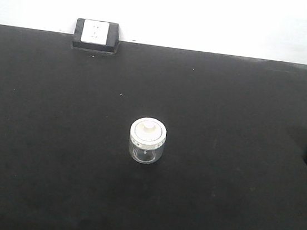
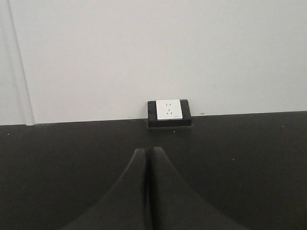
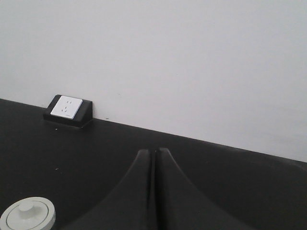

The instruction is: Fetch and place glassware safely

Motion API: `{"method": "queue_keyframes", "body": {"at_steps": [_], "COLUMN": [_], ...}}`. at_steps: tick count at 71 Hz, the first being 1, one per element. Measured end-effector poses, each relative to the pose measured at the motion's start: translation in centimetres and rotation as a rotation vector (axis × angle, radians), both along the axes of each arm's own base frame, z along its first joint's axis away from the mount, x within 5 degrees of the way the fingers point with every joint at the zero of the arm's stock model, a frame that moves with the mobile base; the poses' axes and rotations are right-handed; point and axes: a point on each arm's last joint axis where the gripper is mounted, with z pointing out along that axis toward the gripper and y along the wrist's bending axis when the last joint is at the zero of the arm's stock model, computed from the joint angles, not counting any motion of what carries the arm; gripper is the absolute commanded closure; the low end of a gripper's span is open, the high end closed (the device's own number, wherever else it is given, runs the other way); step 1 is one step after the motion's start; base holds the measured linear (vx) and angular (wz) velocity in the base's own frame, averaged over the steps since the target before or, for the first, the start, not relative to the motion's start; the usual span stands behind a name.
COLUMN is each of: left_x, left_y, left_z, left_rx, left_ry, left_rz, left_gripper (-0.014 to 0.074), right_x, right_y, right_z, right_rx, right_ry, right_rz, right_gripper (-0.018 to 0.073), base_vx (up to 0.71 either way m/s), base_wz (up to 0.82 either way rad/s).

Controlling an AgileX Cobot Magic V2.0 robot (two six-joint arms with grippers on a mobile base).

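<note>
Item 1, the glass jar (image 1: 147,142): I see it upright near the middle of the black table (image 1: 33,179), alone, with nothing touching it. The body is clear, squat and rounded. The cream-white lid (image 1: 148,132) sits flat on top, wide and round, with a knob (image 1: 149,128) at its centre. In my right wrist view only the lid shows (image 3: 28,214), cut off at the lower left corner, off to the left of the gripper.

Item 2, the left gripper (image 2: 147,158): I see two dark fingers pressed together, with only a thin seam between them. Nothing is held. It points across bare table toward the socket box (image 2: 169,113) at the wall.

Item 3, the right gripper (image 3: 154,157): fingers likewise closed against each other and empty. It stands apart from the jar, aimed toward the wall (image 3: 192,62). In the front view I make out dark shapes at the right edge; they are the fingers of this gripper.

Item 4, the socket box: a black wedge housing with a white outlet face, set at the far edge of the table against the pale wall, to the left of the jar and well behind it (image 1: 96,34).
</note>
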Motion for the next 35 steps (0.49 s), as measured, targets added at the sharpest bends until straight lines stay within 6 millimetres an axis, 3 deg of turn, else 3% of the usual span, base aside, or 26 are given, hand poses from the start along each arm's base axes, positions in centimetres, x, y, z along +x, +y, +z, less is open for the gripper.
{"method": "queue_keyframes", "body": {"at_steps": [21, 35], "left_x": [0.0, 0.0], "left_y": [0.0, 0.0], "left_z": [0.0, 0.0], "left_rx": [0.000, 0.000], "left_ry": [0.000, 0.000], "left_rz": [0.000, 0.000], "left_gripper": [0.0603, 0.0603], "right_x": [-5.4, -7.4], "right_y": [-1.6, -2.0], "right_z": [-3.5, -6.1], "right_rx": [0.031, 0.045], "right_ry": [-0.087, -0.126], "right_rz": [-0.030, -0.033], "right_gripper": [0.0563, 0.0563], "base_vx": [0.00, 0.00], "base_wz": [0.00, 0.00]}}
